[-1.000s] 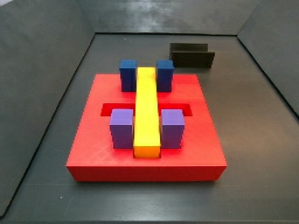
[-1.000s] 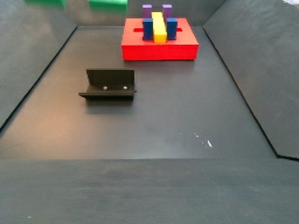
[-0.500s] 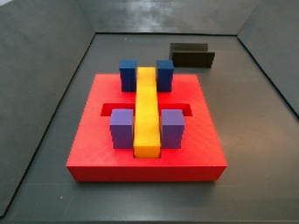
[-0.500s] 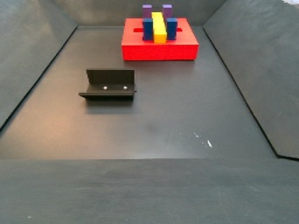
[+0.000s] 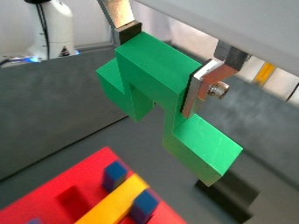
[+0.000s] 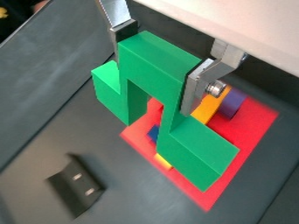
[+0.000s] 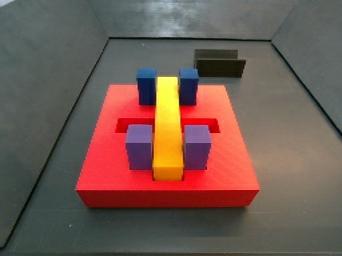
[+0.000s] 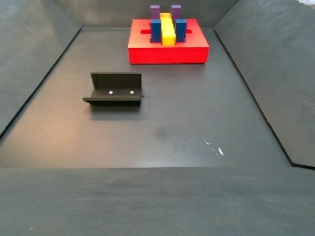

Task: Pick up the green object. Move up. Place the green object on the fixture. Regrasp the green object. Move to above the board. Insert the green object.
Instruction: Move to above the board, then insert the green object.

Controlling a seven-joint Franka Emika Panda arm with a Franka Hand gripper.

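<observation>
While neither side view catches the arm, the dark floor (image 8: 160, 138) fills both of them, walled by grey panels. On it rests the board (image 7: 107, 160), a flat red slab with a recessed slot; it shows in both side views and, from above, in both wrist views (image 6: 251, 127). A long yellow bar (image 7: 167, 120) lies along the board's middle line. Two blue blocks (image 7: 146, 82) stand against the bar at one end, one on each side, and two purple blocks (image 7: 139, 148) flank it the same way at the other end.

Well apart from the board, the fixture (image 8: 114, 90) stands on the bare floor, a small dark L-shaped bracket on its base plate; it is also seen in a side view beyond the board (image 7: 221, 63) and in a wrist view (image 6: 79, 182).

The green object (image 6: 158, 87) is up in the air above the floor, seen only in both wrist views (image 5: 152, 83). Its taller centre cube sits between the silver fingers (image 6: 201, 87), with the lower side cubes sticking out to either side. The gripper (image 6: 162, 61) is clamped on that centre cube, its plates pressed flat to opposite faces, above the board's edge in a wrist view.
</observation>
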